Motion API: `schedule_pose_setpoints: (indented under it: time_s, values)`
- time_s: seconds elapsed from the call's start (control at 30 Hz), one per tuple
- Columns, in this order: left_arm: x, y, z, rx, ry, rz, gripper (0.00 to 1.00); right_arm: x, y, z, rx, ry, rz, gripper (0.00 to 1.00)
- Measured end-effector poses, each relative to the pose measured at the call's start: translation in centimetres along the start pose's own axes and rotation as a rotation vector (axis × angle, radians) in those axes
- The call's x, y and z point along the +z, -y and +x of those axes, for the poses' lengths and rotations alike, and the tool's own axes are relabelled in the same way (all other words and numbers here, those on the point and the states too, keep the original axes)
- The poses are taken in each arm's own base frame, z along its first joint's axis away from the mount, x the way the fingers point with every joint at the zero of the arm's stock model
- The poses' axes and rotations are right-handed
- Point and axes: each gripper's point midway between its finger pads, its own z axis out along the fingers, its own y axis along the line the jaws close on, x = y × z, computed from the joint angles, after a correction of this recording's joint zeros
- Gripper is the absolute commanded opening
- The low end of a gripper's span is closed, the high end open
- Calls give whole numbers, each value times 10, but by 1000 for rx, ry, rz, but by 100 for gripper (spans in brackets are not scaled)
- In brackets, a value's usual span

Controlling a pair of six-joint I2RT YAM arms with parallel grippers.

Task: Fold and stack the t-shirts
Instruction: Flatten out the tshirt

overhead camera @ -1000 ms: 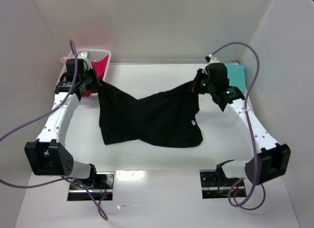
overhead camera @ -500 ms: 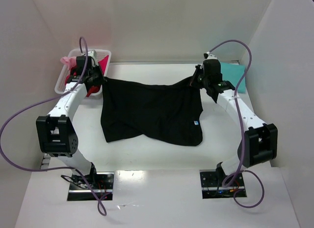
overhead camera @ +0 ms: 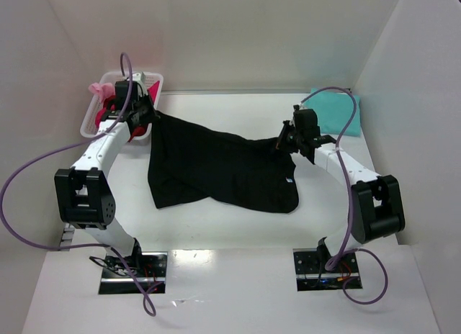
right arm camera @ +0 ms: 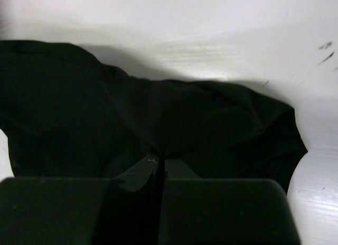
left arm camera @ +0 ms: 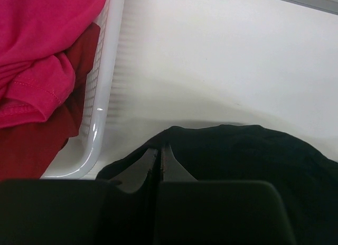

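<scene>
Left jaws pinch black shirt [overhead camera: 223,168] edge beside basket [left arm camera: 108,76]; right jaws pinch opposite edge. Shirt sags onto worktop [overhead camera: 230,229]. Teal shirt [overhead camera: 333,112] far right.

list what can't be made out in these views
- Top view: label on the black t-shirt, too small to read.
- Left wrist view: magenta t-shirt, cut off by the frame edge.
- Right wrist view: right gripper covers the cloth it pinches.
</scene>
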Motion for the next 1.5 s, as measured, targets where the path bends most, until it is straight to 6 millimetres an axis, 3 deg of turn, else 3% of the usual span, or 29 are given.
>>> schedule_pose_setpoints:
  time_s: [0.23,0.33,0.37,0.47,0.57,0.73,0.8,1.13,1.5]
  values:
    - [2,1,7,3,-15,1,0,5,4,18,21,-62,-1,6]
    - [2,2,11,5,-22,2,0,5,5,22,25,-75,0,19]
    - [3,1,12,6,-25,2,0,5,5,21,27,-74,1,31]
    - [3,1,15,6,-33,0,0,5,6,21,29,-74,5,39]
    - [3,1,16,6,-33,1,0,6,7,23,32,-78,11,60]
    - [3,1,16,7,-34,1,0,5,14,32,52,-94,37,80]
    - [3,1,16,8,-34,1,0,4,20,31,73,-89,65,100]
    - [4,0,18,10,-37,0,0,-9,53,-7,202,58,193,100]
    - [5,0,22,12,-43,3,0,2,51,-11,525,84,188,94]
